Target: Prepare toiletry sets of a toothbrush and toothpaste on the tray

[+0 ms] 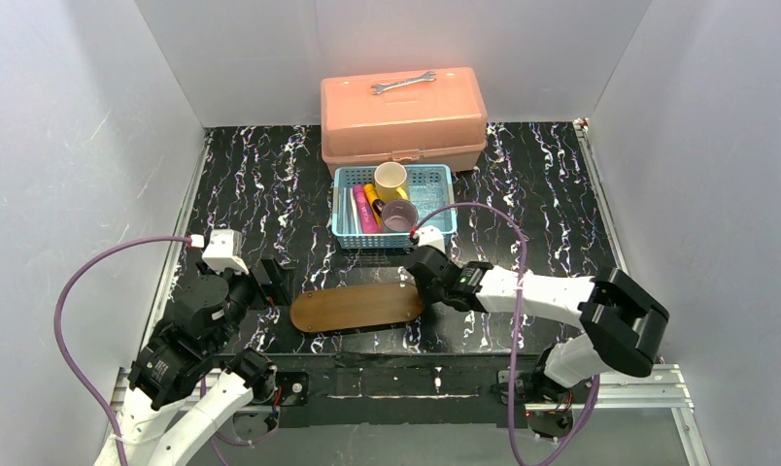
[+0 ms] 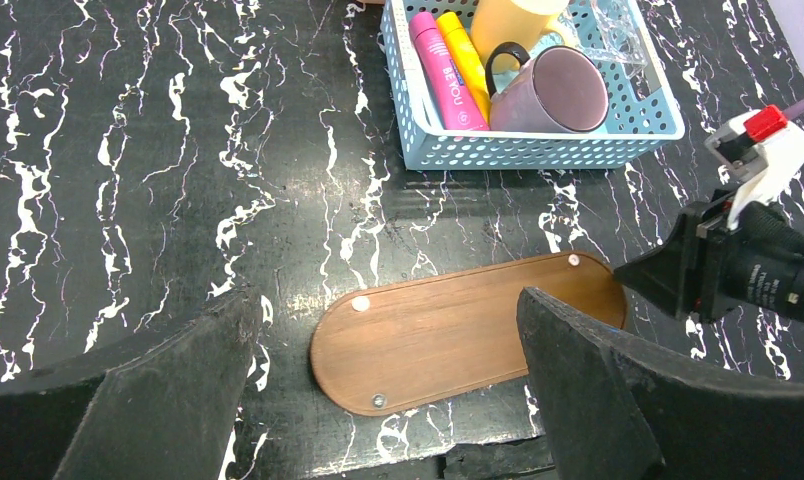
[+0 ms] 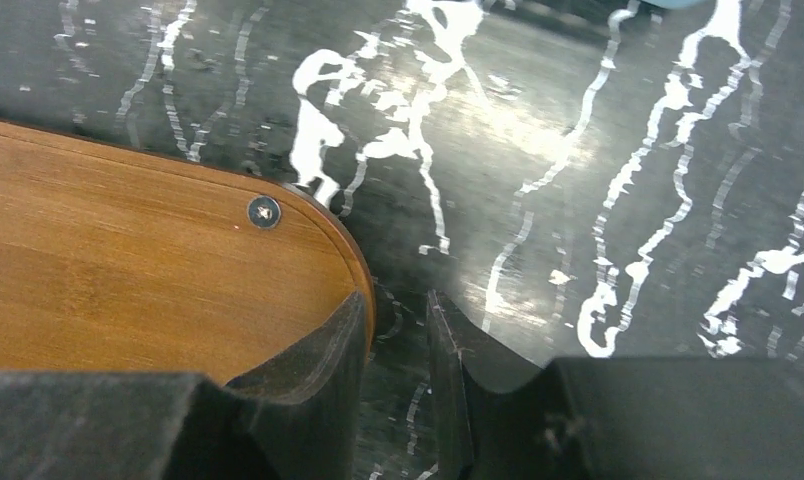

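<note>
The tray (image 1: 357, 307) (image 2: 448, 335) (image 3: 128, 270) lies bare on the black marbled table near the front, and small screws show on its face. The magenta-pink toothpaste (image 1: 364, 209) (image 2: 441, 70) and the yellow toothpaste (image 1: 374, 202) (image 2: 468, 60) lie side by side in the light-blue basket (image 1: 435, 180) (image 2: 538, 150). I cannot make out a toothbrush. My left gripper (image 1: 270, 277) (image 2: 383, 300) hangs wide open above the tray's left end, holding nothing. My right gripper (image 1: 416, 277) (image 3: 396, 300) is low at the tray's right end. Its jaws are slightly apart, one finger over the rim and the other over the table.
The basket also holds a yellow cup (image 1: 390, 180) (image 2: 513, 20) and a mauve mug (image 1: 399, 216) (image 2: 563, 90) on its side. Behind it stands an orange toolbox (image 1: 402, 116) with a steel wrench (image 1: 403, 83) on the lid. White walls enclose the table.
</note>
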Robot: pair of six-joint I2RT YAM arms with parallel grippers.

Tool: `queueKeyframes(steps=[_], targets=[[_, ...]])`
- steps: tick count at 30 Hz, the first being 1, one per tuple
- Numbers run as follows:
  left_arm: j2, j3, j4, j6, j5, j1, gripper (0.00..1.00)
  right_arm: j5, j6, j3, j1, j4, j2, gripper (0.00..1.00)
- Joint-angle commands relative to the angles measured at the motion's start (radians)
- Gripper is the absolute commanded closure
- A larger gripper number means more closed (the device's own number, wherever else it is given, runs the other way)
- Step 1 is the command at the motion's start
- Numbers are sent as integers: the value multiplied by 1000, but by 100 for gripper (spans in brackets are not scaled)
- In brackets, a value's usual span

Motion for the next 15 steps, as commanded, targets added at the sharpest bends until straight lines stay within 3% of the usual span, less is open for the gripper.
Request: queueKeyframes(steps=[1,15], targets=[[12,-5,-9,-5,-25,-3,1,40,-39,-28,-54,-64,-76,64],[21,-3,-9,-4,-25,-3,1,-32,-76,-68,-164,-92,-211,64]])
